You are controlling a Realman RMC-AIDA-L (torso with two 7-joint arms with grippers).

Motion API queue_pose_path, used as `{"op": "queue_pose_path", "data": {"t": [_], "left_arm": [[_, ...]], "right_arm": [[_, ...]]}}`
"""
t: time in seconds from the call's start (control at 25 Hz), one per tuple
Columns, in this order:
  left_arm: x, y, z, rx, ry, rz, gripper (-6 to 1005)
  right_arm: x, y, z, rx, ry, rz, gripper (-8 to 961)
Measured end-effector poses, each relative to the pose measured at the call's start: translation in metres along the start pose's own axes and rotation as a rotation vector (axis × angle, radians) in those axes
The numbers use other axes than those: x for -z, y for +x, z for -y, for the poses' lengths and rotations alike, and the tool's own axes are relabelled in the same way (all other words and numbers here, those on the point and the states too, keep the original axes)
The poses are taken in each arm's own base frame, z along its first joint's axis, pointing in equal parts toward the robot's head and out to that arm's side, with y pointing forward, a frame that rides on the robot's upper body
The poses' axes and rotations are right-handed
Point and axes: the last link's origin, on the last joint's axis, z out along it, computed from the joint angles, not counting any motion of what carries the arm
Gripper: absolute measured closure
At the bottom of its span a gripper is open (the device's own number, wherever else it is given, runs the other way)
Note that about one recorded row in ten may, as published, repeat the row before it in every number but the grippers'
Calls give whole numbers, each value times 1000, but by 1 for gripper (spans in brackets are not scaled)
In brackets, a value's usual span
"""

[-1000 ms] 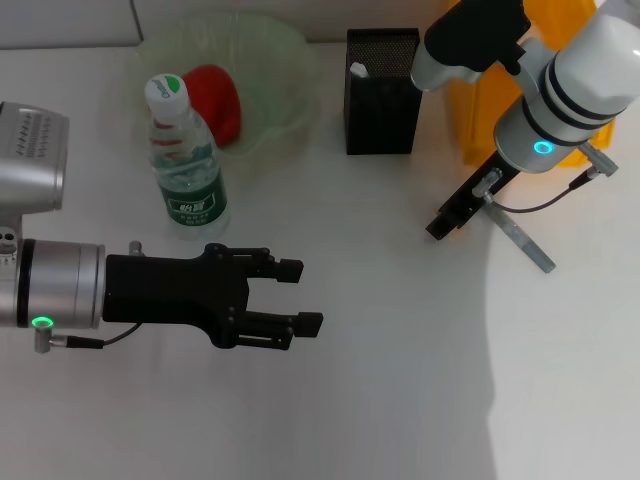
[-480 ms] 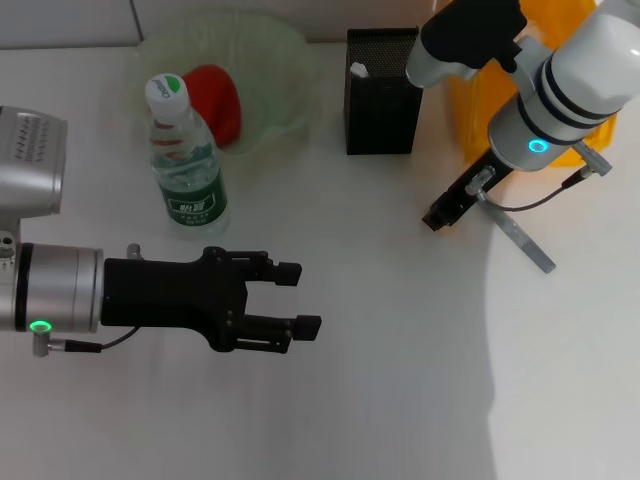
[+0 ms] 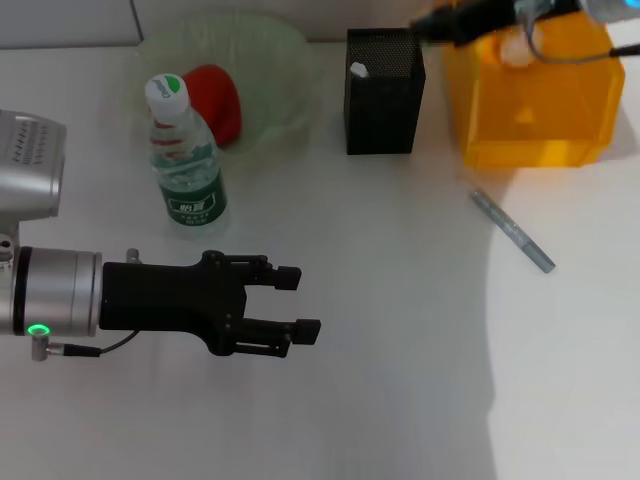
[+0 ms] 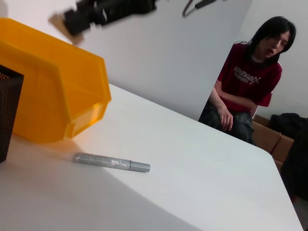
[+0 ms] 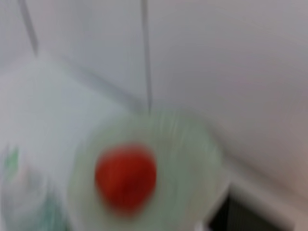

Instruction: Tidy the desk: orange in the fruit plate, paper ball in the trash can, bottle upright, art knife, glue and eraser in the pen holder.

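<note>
White desk (image 3: 400, 380) fills the scene, a seated person in a red shirt (image 4: 252, 82) beyond its far edge. Of the left gripper (image 3: 300, 300), the fingers (image 3: 285, 272) are spread apart and empty, hovering over the near-left part of the desk. The right gripper (image 3: 440, 25) is holding a small pale object up at the far edge, by the pen holder and trash can. Orange (image 3: 212, 100) sits in the fruit plate (image 3: 280, 60); bottle (image 3: 185, 160) stands upright just beside it. Near the trash can (image 3: 540, 100) lies a thin silver stick (image 3: 512, 232), probably the knife or glue: light, stiff, likely slippery, best pinched mid-length.
</note>
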Motion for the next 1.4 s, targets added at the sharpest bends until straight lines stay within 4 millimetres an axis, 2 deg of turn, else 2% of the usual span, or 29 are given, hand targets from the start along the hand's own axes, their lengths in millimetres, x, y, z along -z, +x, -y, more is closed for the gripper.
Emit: {"op": "queue_pose_path", "data": {"t": [0.12, 0.16, 0.24, 0.48, 0.56, 0.84, 1.04, 1.12, 1.16, 1.2, 1.32, 1.36, 1.4], "left_arm": [[-1, 0, -1, 0, -4, 2, 225], [-2, 0, -1, -3, -9, 4, 225], [-2, 1, -1, -5, -11, 5, 225], [-4, 3, -1, -12, -21, 10, 224], [-4, 3, -1, -15, -22, 11, 224], [-3, 5, -1, -21, -22, 13, 224], [-2, 8, -2, -24, -33, -5, 224], [-1, 8, -3, -27, -35, -12, 224], [-1, 9, -3, -29, -40, -15, 224], [-1, 9, -3, -29, -40, -15, 224], [0, 10, -4, -31, -46, -15, 224], [-1, 10, -4, -33, -48, -13, 224], [-1, 10, -4, -33, -48, -13, 224]], "right_arm": [[10, -15, 15, -124, -27, 260, 702], [0, -11, 27, -200, -61, 326, 703], [-4, -9, 30, -223, -72, 338, 703], [-51, 14, 46, -329, -110, 268, 703], [-63, 19, 47, -331, -95, 245, 669], [-63, 21, 47, -331, -94, 240, 548], [-44, 22, 45, -320, -148, 263, 455], [-27, 19, 42, -310, -178, 274, 413], [-4, 15, 40, -287, -203, 270, 392], [-4, 15, 40, -287, -203, 270, 371], [30, 10, 36, -214, -196, 175, 351], [42, 11, 33, -171, -138, 31, 351], [42, 11, 33, -171, -138, 31, 352]]}}
